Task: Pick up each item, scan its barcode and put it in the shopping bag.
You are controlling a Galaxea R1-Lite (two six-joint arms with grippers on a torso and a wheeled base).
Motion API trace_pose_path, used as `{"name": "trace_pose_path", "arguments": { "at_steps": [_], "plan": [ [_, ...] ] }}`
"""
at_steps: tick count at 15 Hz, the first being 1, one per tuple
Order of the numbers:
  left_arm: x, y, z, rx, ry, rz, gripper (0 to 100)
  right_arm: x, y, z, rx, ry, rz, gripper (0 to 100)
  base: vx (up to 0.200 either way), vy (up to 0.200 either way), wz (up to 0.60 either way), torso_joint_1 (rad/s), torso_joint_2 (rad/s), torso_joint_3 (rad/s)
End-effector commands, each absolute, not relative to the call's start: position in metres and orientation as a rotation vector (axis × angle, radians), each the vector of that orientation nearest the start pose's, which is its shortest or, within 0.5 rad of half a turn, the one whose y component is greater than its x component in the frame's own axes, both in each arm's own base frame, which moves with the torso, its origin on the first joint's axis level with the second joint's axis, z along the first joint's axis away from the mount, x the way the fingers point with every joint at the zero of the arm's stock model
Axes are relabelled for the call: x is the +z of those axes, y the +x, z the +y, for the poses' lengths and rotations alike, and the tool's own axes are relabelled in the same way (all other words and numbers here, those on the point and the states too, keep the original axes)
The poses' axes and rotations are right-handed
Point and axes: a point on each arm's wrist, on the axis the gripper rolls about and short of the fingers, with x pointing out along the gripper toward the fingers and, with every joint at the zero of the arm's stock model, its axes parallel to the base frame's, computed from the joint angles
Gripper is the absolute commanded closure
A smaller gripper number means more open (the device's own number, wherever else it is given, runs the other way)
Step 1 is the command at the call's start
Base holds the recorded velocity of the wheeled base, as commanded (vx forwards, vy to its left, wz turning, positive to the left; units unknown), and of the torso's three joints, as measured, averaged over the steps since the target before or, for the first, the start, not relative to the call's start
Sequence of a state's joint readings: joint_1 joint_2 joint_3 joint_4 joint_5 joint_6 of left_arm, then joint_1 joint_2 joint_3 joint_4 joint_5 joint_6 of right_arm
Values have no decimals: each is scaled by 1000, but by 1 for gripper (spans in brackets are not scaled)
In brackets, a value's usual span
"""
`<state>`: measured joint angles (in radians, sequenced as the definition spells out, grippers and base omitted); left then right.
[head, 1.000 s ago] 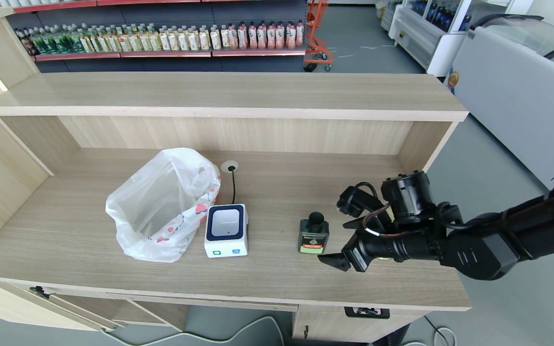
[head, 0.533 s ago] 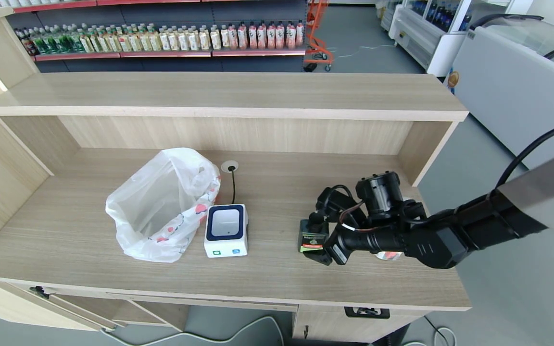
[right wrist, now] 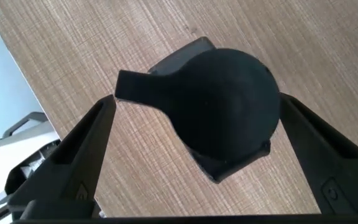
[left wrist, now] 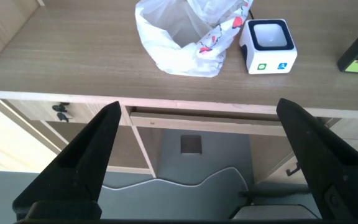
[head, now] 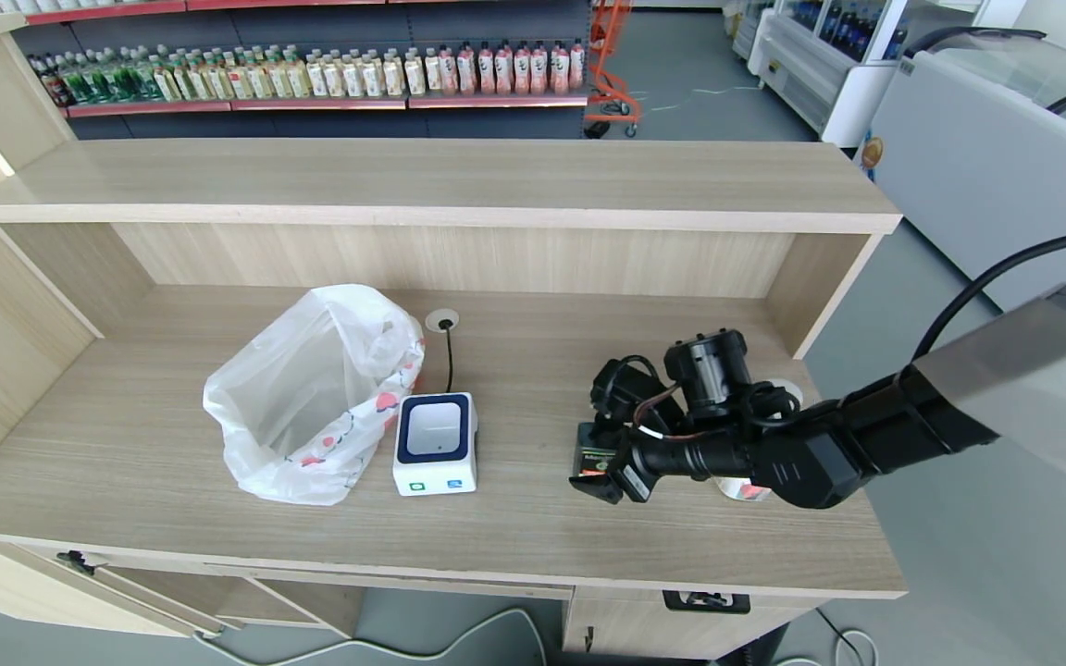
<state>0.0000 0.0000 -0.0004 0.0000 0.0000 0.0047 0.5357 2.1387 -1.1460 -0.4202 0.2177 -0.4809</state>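
Item under handling: a small dark bottle point(head: 591, 461) with a round black cap and a green-and-red label. It stands upright on the wooden counter point(head: 533, 532), right of centre in the head view, well apart from the shopping bag.

Right gripper point(head: 600, 451): positioned at the bottle, one finger on each side of it. In the right wrist view the black cap point(right wrist: 219, 118) sits between the fingers point(right wrist: 73, 168), which stand apart from each other; a gap shows on at least one side and no clamping is evident.

Barcode scanner point(head: 436, 442): white box with a dark-framed window, at frame centre, left of the bottle. Its black cable point(head: 449, 356) runs up to a port in the counter.

Shopping bag point(head: 311, 398): translucent white plastic with red print, mouth open, touching the scanner's left side.

A white item with red print point(head: 744, 490) lies mostly hidden by the right arm.

Left gripper point(left wrist: 197, 106): fingers spread wide, holding nothing, in front of the counter's front edge.
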Motion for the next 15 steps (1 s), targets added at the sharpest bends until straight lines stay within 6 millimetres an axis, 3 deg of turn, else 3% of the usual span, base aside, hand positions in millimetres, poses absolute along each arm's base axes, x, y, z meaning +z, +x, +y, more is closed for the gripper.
{"name": "trace_pose_path", "arguments": {
  "at_steps": [1, 2, 3, 12, 15],
  "plan": [
    [76, -23, 0, 0, 5, 2, 0, 91, 350, 217, 869, -539, 383, 0, 0, 0, 0, 0, 0, 0],
    [76, -23, 0, 0, 5, 2, 0, 89, 352, 223, 874, -540, 364, 0, 0, 0, 0, 0, 0, 0],
    [76, -23, 0, 0, 5, 2, 0, 88, 353, 226, 874, -541, 349, 100, 0, 0, 0, 0, 0, 0],
    [76, -23, 0, 0, 5, 0, 0, 73, 354, 226, 877, -589, 371, 100, 0, 0, 0, 0, 0, 0],
    [76, -23, 0, 0, 5, 2, 0, 88, 354, 219, 857, -578, 342, 100, 0, 0, 0, 0, 0, 0]
  ]
}}
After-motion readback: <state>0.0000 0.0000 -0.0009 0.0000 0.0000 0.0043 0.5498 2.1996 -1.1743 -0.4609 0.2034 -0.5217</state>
